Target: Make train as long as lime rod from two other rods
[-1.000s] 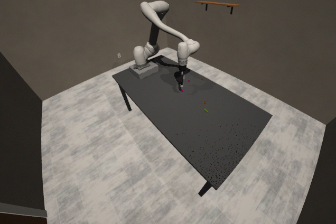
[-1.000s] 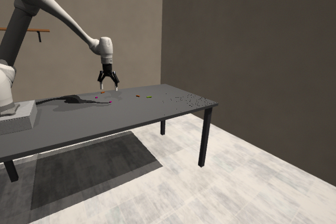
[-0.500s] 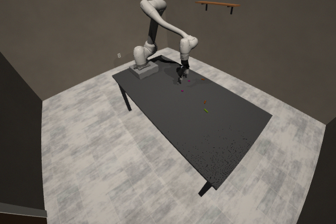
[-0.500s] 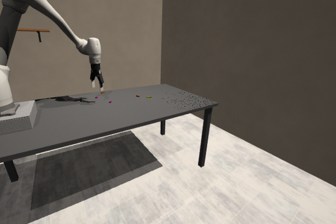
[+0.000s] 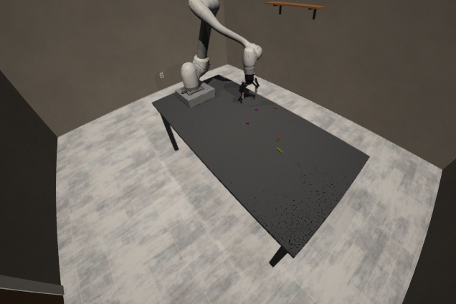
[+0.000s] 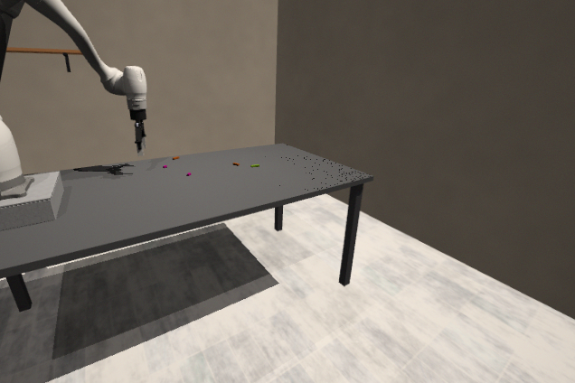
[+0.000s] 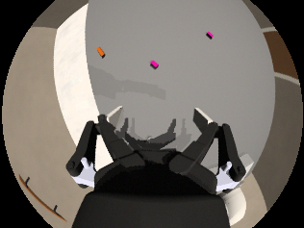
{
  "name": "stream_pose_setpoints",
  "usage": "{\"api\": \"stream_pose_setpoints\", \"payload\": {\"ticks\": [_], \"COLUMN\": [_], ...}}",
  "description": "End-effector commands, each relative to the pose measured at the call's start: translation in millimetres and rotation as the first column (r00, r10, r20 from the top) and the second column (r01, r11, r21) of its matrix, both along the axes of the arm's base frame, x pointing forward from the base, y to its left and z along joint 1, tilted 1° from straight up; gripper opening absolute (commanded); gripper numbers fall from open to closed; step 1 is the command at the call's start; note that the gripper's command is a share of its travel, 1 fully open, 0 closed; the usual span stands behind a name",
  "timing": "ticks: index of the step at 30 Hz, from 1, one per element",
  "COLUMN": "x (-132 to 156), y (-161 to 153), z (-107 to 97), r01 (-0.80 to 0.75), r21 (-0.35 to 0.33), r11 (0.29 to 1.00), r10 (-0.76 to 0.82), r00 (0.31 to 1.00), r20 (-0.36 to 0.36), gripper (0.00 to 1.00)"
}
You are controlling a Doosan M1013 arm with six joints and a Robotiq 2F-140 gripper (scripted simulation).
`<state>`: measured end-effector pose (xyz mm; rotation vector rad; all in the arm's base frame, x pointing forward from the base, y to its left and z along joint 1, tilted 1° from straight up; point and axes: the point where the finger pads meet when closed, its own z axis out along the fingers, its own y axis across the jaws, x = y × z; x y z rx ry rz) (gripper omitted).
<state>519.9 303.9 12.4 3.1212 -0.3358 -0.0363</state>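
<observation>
My gripper [image 5: 249, 93] [image 6: 140, 152] [image 7: 158, 113] is open and empty, above the table near its back edge. A magenta rod [image 5: 256, 110] [image 6: 164, 166] [image 7: 154, 64] lies nearest to it. A second magenta rod [image 5: 247, 123] [image 6: 188, 174] [image 7: 210, 35] lies apart from the first. An orange rod [image 5: 275, 107] [image 6: 175, 158] [image 7: 101, 52] lies near the long back edge. Another orange rod [image 5: 278, 138] [image 6: 236, 163] lies near the lime rod [image 5: 279, 150] [image 6: 255, 165], at an angle to it with a gap between. I cannot make out any grey or blue rod.
The dark table [image 5: 221, 145] [image 6: 153, 201] carries the arm's grey base block [image 5: 197, 97] [image 6: 32, 204] at one end. A wooden shelf [image 5: 295, 5] [image 6: 43, 50] is on the wall. The arm's shadow falls on the table near the gripper.
</observation>
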Motion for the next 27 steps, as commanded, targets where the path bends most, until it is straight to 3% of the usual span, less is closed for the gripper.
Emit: {"api": "stream_pose_setpoints", "payload": {"ticks": [1,10,18,19,27], "x": [-34.8,-108.9,-118.8,-118.8,-118.8], "y": [22.7,55.6,58.9,58.9,58.9], "z": [-2.0,-7.8,-8.5,-8.5,-8.5], "r01": [0.162,0.458,0.495,0.495,0.495], "r21": [-0.02,-0.023,-0.023,-0.023,-0.023], "r11": [0.987,0.888,0.869,0.869,0.869], "r10": [-0.162,-0.458,-0.494,-0.494,-0.494], "r00": [0.987,0.889,0.869,0.869,0.869], "r20": [0.013,0.02,0.021,0.021,0.021], "gripper": [1.0,1.0,1.0,0.23,0.23]}}
